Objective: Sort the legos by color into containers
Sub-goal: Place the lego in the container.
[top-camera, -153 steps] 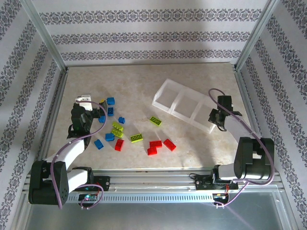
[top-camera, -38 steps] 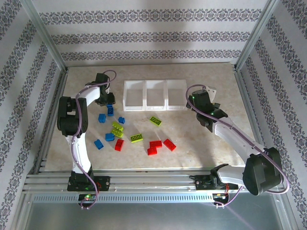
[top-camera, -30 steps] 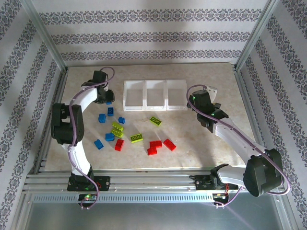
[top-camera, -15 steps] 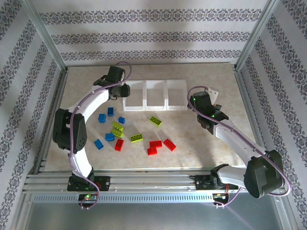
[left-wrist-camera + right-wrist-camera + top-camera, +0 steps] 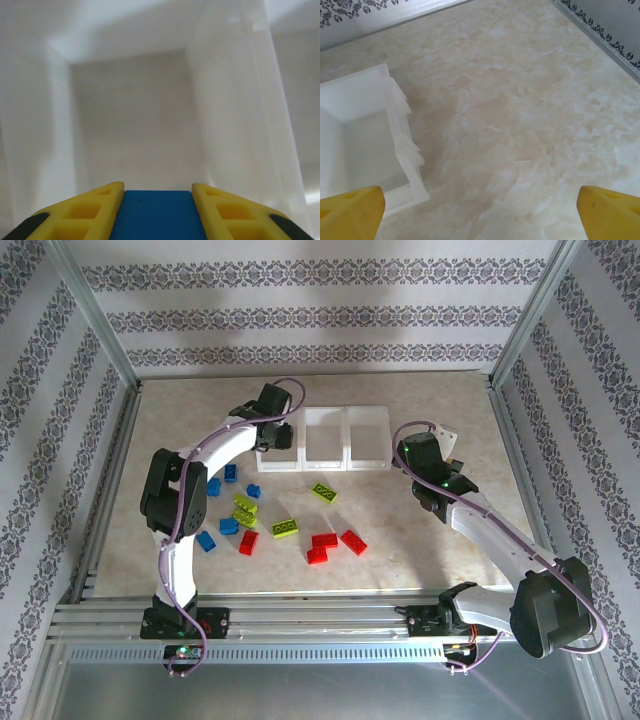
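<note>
The left gripper (image 5: 157,194) is pinching a blue brick (image 5: 157,217) between its yellow fingers (image 5: 85,212) and is hanging directly over the left bin (image 5: 281,456), looking down into it at a slant. To do this drop well, the arm should be lowering a little so the brick is falling only a short way. The jaws should then be opening with the brick centred between the walls, since a light brick can bounce out of a shallow tub. From now on this bin should be taking blue alone.

The right gripper (image 5: 480,212) is spread wide and carrying nothing. It is hovering above the bare table (image 5: 530,100) just beside the right bin (image 5: 375,125). The other bricks are lying loose on the table nearer the arms' bases, among them a green one (image 5: 323,491) and a red one (image 5: 352,541).

The brick's near end is running off the bottom of the wrist picture (so its length and studs are hard to judge). How high it is sitting above the bin floor cannot be told. From above, the left wrist is covering the far part of that bin. The translucent walls are blurring each bin's edges.
</note>
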You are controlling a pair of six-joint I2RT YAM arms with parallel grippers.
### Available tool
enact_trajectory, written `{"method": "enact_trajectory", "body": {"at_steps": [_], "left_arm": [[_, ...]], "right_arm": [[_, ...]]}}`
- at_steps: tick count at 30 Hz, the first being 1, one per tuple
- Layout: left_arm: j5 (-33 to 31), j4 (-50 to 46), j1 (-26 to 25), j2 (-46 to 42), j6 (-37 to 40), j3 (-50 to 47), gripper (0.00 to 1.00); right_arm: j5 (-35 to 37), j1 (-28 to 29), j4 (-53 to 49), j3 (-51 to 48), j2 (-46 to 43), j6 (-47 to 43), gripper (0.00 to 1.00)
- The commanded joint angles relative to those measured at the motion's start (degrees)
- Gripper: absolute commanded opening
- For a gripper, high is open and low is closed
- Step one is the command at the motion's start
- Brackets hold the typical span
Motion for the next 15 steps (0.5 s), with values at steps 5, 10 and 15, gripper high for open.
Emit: {"method": "enact_trajectory", "body": {"at_steps": [5, 10, 15], "left_arm": [[-1.83, -2.36, -1.01, 2.65, -0.62, 3.28, 0.41], [-2.36, -2.81, -1.14, 2.95, -0.85, 4.43, 0.46], [-2.58, -3.79, -1.31, 2.09, -0.79, 5.33, 0.50]], "right_arm": [[1.94, 0.69, 0.31, -0.95, -0.96, 0.49, 0.98], [2.21, 0.70, 0.24, -0.78, -1.44, 0.04, 0.98], [2.65, 0.63, 0.23, -0.44, -1.38, -0.39, 0.98]]}}
